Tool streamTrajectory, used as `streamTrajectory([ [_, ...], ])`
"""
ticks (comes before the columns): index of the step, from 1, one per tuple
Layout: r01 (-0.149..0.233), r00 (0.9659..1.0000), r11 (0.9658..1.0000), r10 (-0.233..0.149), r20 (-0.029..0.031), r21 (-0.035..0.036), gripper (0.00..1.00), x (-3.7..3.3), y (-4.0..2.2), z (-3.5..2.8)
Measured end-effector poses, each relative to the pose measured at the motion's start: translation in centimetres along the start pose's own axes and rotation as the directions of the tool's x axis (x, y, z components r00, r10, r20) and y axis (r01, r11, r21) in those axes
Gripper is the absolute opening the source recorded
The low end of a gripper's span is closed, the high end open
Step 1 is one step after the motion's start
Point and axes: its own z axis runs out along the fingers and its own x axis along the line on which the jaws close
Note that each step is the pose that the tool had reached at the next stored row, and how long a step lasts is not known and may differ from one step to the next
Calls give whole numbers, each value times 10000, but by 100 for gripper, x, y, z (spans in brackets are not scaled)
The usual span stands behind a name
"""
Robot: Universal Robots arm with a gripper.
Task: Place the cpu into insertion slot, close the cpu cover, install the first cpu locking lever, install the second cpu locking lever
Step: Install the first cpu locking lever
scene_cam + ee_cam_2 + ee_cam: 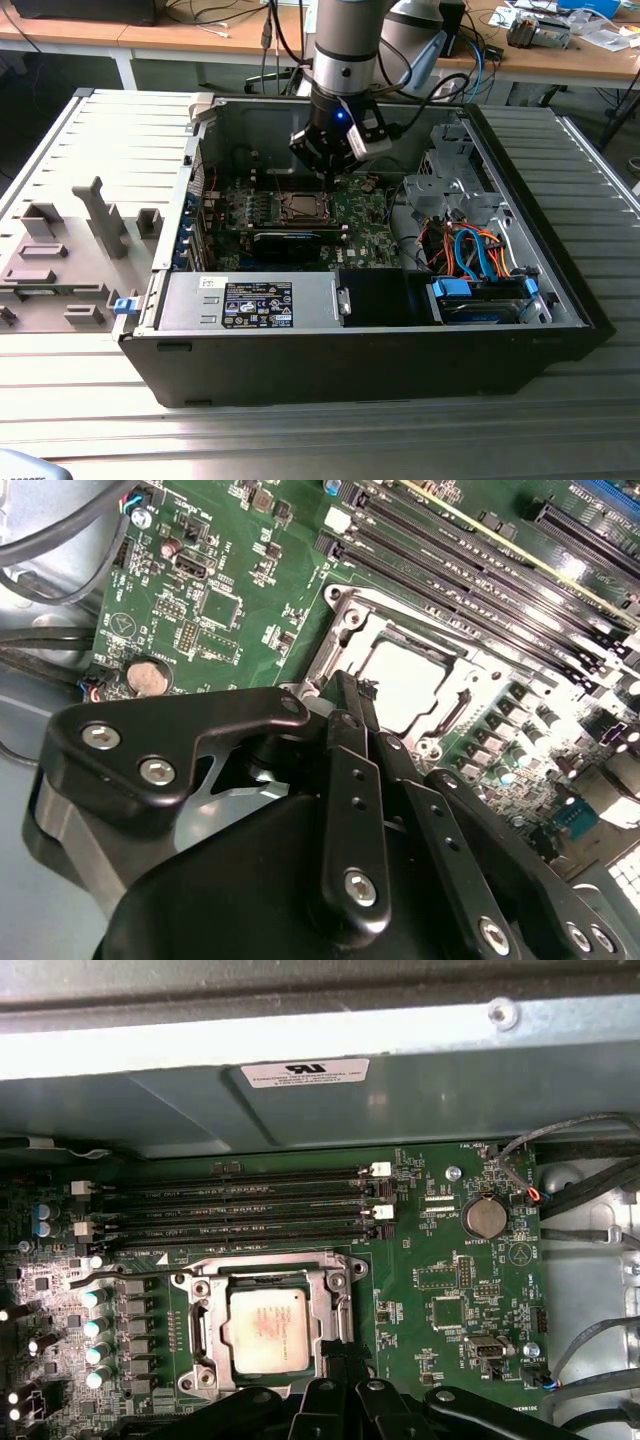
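**Operator:** Second wrist view has my pincer (pixel 358 695) with its two black fingers (pixel 352 780) pressed together, nothing between them that I can see, so I read it as clenched and empty. The tips sit right at the near edge of the insertion slot (pixel 345 630), just beside the cpu (pixel 405 680).

**Colleague:** So the chip is already seated?

**Operator:** It looks so. In the first wrist view the cpu (pixel 268 1328) lies flat inside the slot's frame, and the cpu cover (pixel 270 1272) appears to be down around it, with the chip's silvery top showing through the window. Whether the levers are hooked I can't tell from here.

**Colleague:** What worries you?

**Operator:** The fingertips are very close to the frame. If I come down a little off line, they could press on the cover or the chip's top instead of the lever, and that could load the pins beneath. A sideways slip could also run into the capacitors (pixel 95 1335) next to the socket, or the memory slots (pixel 240 1205) beyond it.

**Colleague:** And farther out?

**Operator:** In the exterior view the arm reaches down into the open computer case (pixel 400 370) on the counter (pixel 300 440). The case walls and the bundle of cables (pixel 470 255) leave little room, so a wide swing could snag.
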Motion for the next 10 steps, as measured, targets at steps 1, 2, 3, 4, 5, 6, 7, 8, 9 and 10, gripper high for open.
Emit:
streamTrajectory([
  [1, 0, 10000, 10000, 0, 0, 0, 11, 9, 0, 0],
  [2, 0, 10000, 10000, 0, 0, 0, 11, 16, -1, 0],
  [3, 0, 10000, 10000, 0, 0, 0, 11, 28, -1, 0],
  [4, 0, 10000, 10000, 0, 0, 0, 11, 33, -2, 0],
  [5, 0, 10000, 10000, 0, -1, 0, 11, 38, -2, 0],
  [6, 1, 10000, 10000, -1, -1, 0, 11, 46, -3, 0],
  [7, 0, 10000, 10000, 0, 0, 0, 11, 53, -3, 1],
  [8, 0, 10000, 10000, 0, -1, 1, 11, 59, -3, 0],
  [9, 0, 10000, 10000, 0, 0, 0, 11, 68, -4, 1],
  [10, 0, 10000, 10000, 0, 0, 0, 11, 74, -4, 1],
])
